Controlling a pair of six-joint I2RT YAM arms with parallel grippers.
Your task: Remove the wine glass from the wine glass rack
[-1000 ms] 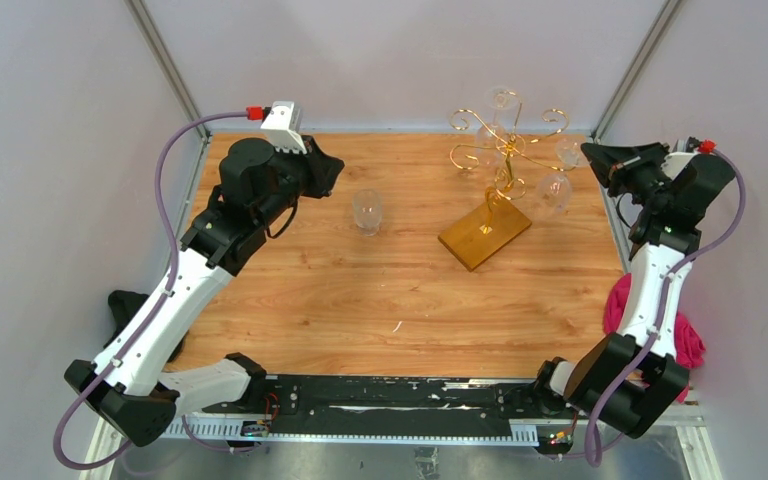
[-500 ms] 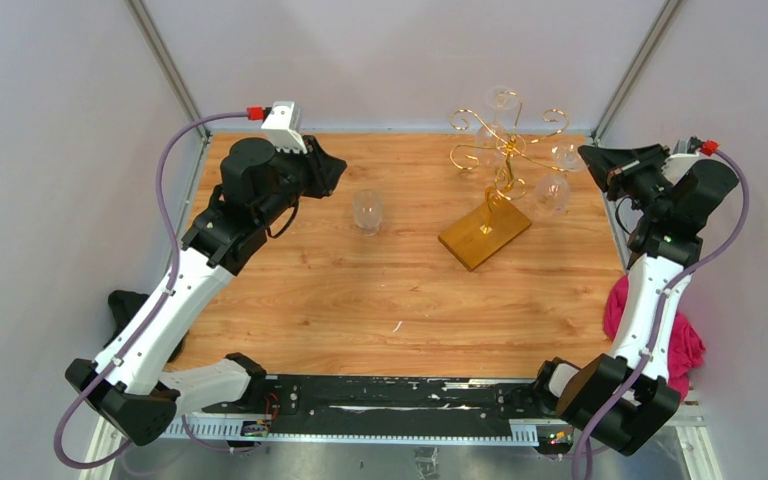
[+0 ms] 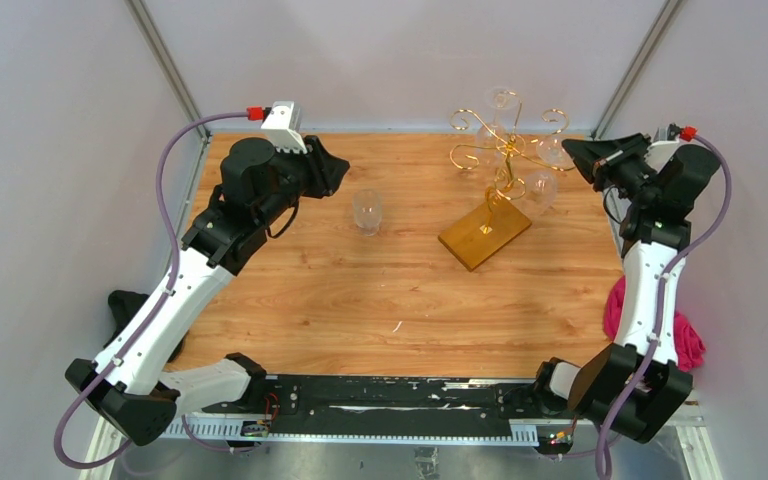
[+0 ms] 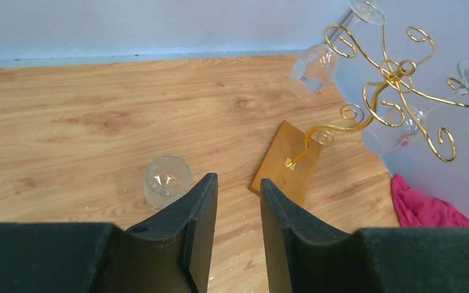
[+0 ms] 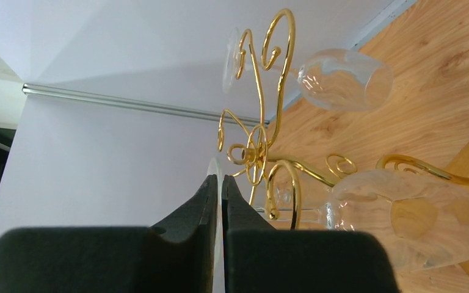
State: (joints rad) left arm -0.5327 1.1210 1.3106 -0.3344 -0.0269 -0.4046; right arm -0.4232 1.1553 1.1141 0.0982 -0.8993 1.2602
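The gold wire wine glass rack point(image 3: 505, 150) stands on its amber base point(image 3: 484, 235) at the back right of the table. It also shows in the left wrist view point(image 4: 397, 73) and the right wrist view point(image 5: 256, 146). Two clear wine glasses hang on it upside down. My right gripper point(image 3: 572, 152) is shut on the thin round foot of one wine glass point(image 5: 409, 213), whose stem still lies in a curled arm; its bowl point(image 3: 538, 186) hangs below. Another glass point(image 5: 345, 79) hangs farther back. My left gripper point(image 4: 237, 201) is open and empty at the back left.
A short clear stemless glass point(image 3: 366, 210) stands on the wooden table point(image 3: 360, 300) just right of my left gripper, seen also from the left wrist point(image 4: 167, 180). A pink cloth point(image 3: 688, 335) lies off the table's right edge. Walls stand close behind the rack.
My right gripper has moved left and toward the back with the glass's foot, and the glass's bowl has swung slightly left. The left arm has not moved.
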